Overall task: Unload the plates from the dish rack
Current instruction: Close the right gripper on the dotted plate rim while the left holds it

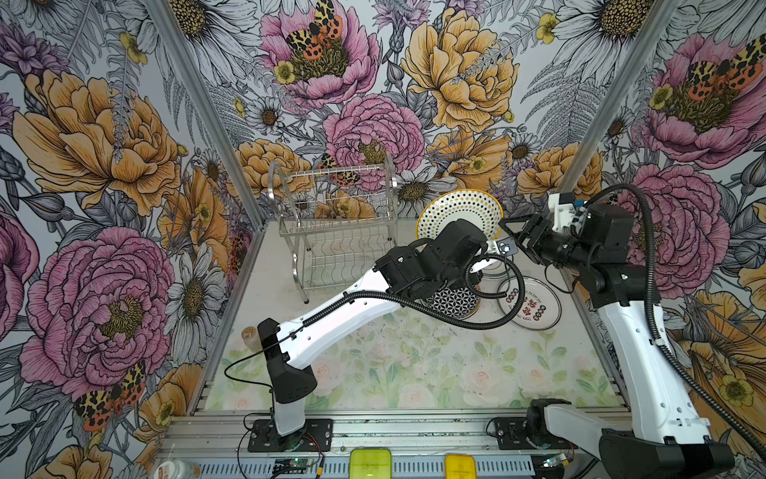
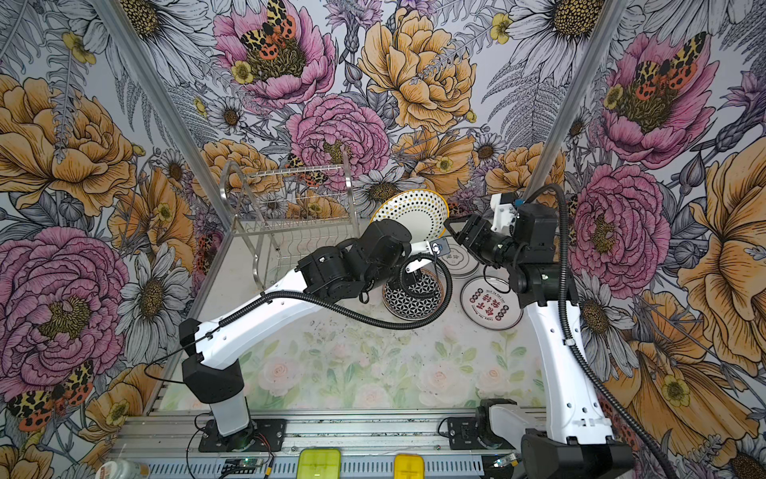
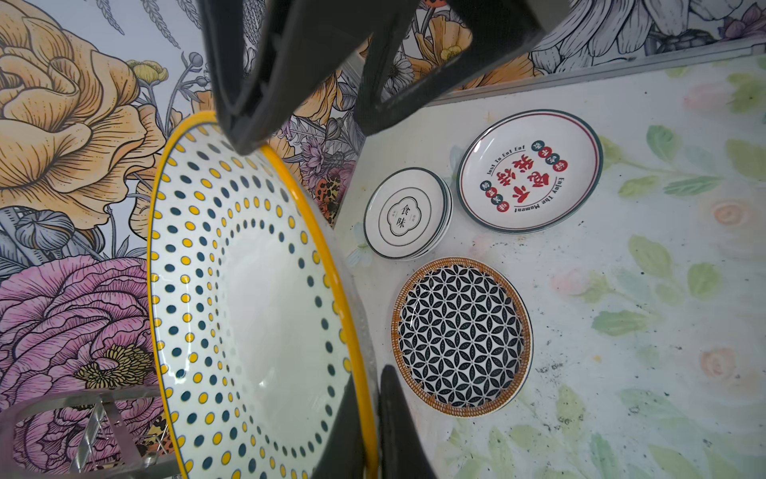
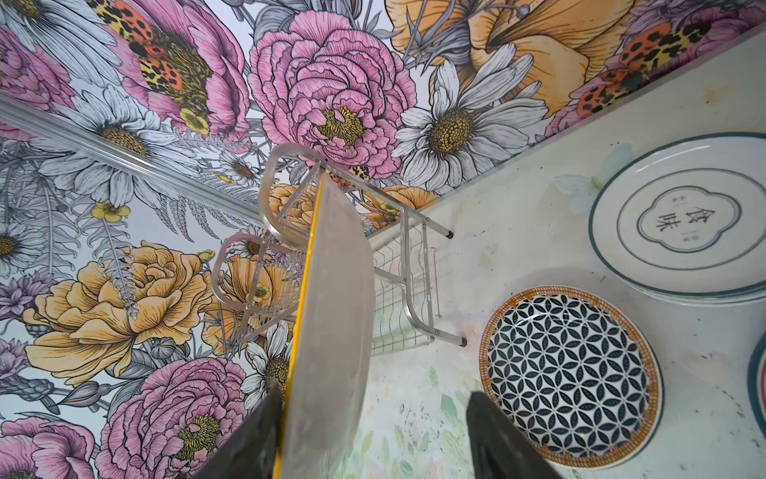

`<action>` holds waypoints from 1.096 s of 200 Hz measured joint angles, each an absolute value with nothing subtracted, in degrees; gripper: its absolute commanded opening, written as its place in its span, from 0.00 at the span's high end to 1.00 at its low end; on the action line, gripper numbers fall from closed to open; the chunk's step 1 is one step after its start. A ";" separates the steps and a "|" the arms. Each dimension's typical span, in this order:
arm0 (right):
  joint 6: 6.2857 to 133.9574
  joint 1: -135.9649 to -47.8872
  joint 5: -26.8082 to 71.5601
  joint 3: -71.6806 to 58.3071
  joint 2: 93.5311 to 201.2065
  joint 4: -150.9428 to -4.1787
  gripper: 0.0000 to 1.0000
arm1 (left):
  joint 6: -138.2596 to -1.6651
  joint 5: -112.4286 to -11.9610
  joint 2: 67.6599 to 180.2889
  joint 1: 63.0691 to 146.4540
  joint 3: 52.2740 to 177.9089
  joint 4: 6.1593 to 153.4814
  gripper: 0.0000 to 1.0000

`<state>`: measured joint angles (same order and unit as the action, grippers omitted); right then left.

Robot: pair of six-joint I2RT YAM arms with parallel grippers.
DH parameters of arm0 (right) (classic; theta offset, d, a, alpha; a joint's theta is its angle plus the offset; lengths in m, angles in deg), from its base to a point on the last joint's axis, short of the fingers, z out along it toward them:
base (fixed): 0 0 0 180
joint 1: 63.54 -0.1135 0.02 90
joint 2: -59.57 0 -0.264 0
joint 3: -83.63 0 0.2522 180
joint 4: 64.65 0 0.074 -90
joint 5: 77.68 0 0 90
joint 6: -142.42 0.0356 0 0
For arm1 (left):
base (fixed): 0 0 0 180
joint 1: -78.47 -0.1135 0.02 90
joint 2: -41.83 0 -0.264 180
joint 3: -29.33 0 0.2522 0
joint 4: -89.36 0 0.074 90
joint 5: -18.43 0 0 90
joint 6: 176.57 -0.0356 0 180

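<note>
A yellow-rimmed dotted plate (image 2: 414,209) is held on edge between two robot arms, the right gripper (image 2: 452,227) at its rim. To its left stands the wire dish rack (image 2: 290,220). A geometric-patterned plate (image 2: 404,307) and a red-lettered plate (image 2: 491,305) lie flat on the table (image 2: 373,356).

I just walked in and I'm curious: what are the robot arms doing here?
The left gripper holds the dotted plate up on its edge, beside the dish rack. The right gripper has open jaws around its rim, not yet closed on it. The rack looks empty. On the table lie a flower-patterned plate, a red-lettered plate and a small white stack.
</note>
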<state>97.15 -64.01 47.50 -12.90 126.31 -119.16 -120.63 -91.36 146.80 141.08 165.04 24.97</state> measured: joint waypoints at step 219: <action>94.40 -67.73 42.17 -11.04 136.03 -118.70 0.67 | -120.24 -88.10 157.14 138.17 170.24 24.27 1.00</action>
<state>94.40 -67.73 42.17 -11.04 136.03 -118.70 -120.24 -88.10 157.14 138.17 170.24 24.27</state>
